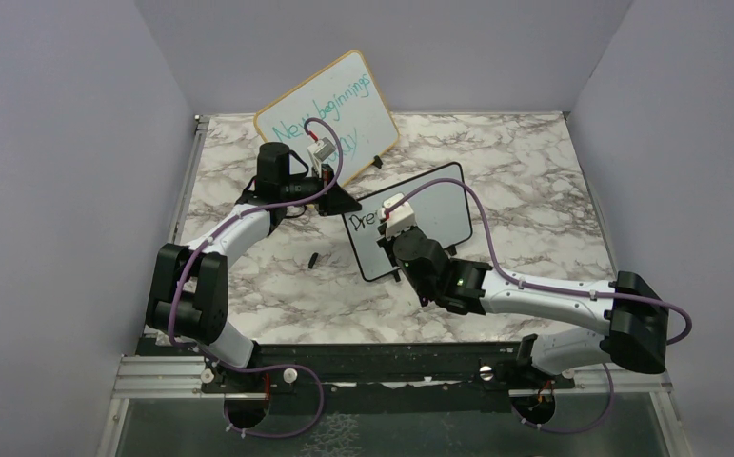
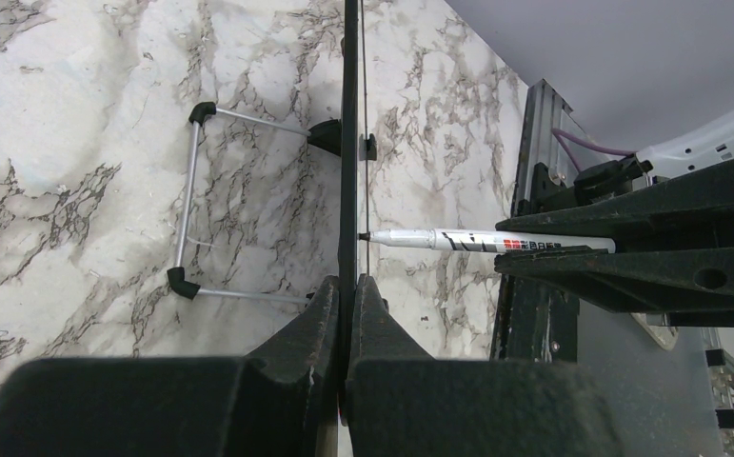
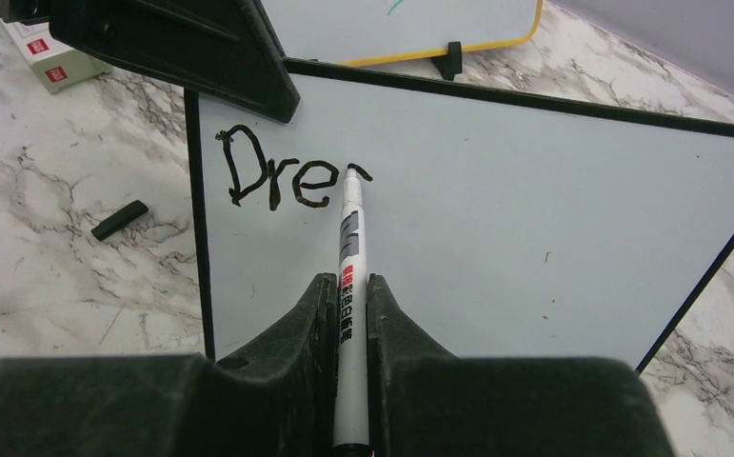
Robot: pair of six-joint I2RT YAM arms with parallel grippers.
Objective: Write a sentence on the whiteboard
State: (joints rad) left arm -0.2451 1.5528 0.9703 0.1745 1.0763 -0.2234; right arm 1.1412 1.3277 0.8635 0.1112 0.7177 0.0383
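The small black-framed whiteboard (image 1: 437,217) stands tilted at mid-table; it also shows face-on in the right wrist view (image 3: 534,219) and edge-on in the left wrist view (image 2: 349,143). My left gripper (image 1: 342,200) is shut on its upper left edge (image 2: 351,286). My right gripper (image 3: 351,284) is shut on a white marker (image 3: 350,276), tip touching the board. The sentence (image 3: 287,176) reads "Dre" in black, with a stroke of a further letter begun at the tip. The marker also shows in the left wrist view (image 2: 496,240), tip against the board.
A larger wood-framed board (image 1: 329,112) with teal handwriting leans behind the small one. A black marker cap (image 1: 314,259) lies on the marble left of the board, also in the right wrist view (image 3: 120,219). A wire stand (image 2: 196,205) lies behind the board.
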